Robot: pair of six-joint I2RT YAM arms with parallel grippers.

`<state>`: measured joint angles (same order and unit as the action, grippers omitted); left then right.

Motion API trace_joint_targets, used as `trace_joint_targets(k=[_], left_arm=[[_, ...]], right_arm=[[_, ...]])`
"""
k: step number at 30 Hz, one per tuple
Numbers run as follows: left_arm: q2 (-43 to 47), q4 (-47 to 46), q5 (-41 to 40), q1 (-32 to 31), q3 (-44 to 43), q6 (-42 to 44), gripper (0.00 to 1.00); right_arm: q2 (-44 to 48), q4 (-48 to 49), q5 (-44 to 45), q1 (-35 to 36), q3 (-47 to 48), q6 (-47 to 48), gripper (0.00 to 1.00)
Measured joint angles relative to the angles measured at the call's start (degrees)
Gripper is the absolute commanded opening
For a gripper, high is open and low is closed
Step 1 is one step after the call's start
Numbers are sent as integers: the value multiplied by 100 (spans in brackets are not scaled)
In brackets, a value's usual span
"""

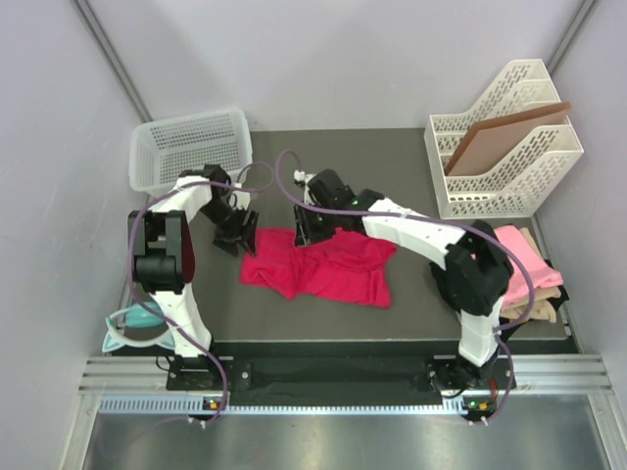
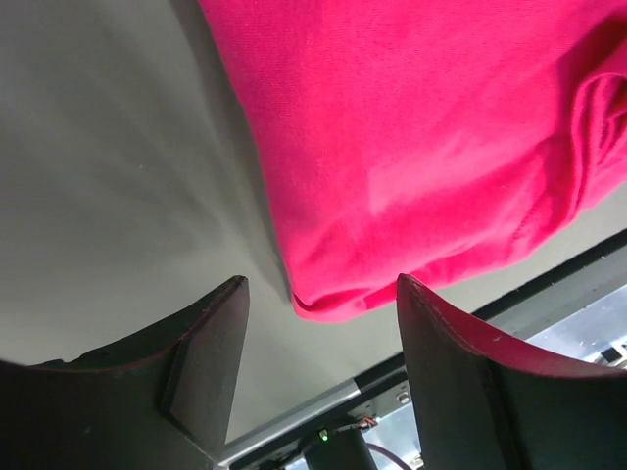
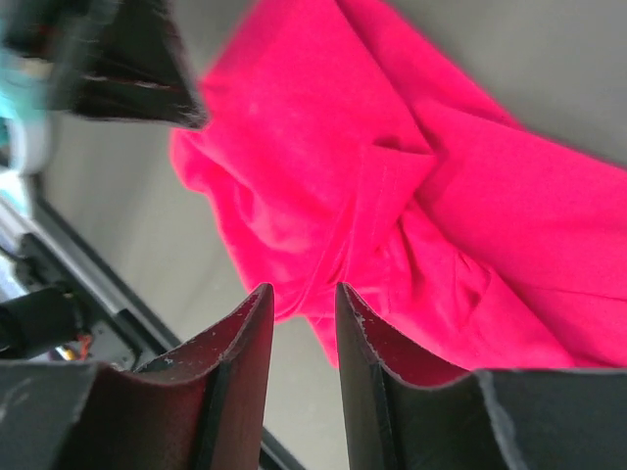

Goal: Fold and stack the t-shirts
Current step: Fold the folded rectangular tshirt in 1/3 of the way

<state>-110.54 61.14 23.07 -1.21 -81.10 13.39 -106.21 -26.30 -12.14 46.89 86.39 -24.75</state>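
Currently crumpled crimson-pink soft cloth t-shirt [image 1: 323, 269] lies bunched on dark grey table top [image 1: 392, 166], unfolded. L gripper [image 2: 321, 284] stands part open, empty, shirt's rounded edge just beyond and btwn its fingertips. R gripper [image 3: 299, 291] shows only a slim gap, prob. holding nothing; cloth heap lies past its tips. Risk: L closes short and pinches air, or R nips several layers, so a pull drags the whole wad vs spreading it.
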Motion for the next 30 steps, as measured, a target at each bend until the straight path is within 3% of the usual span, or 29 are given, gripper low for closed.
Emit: trace_joint_targets(k=[10, 21, 24, 30], left_arm=[[-2, -422, 42, 26, 393, -15, 57], [-2, -564, 109, 44, 627, 9, 54], [-2, -570, 160, 46, 627, 9, 54], [-2, -570, 188, 48, 629, 11, 53]], right_arm=[[-1355, -151, -208, 160, 597, -232, 32], [-1633, -577, 437, 306, 1392, 79, 34], [-1633, -835, 772, 308, 1390, 234, 53], [-1633, -1154, 1381, 310, 1390, 428, 57]])
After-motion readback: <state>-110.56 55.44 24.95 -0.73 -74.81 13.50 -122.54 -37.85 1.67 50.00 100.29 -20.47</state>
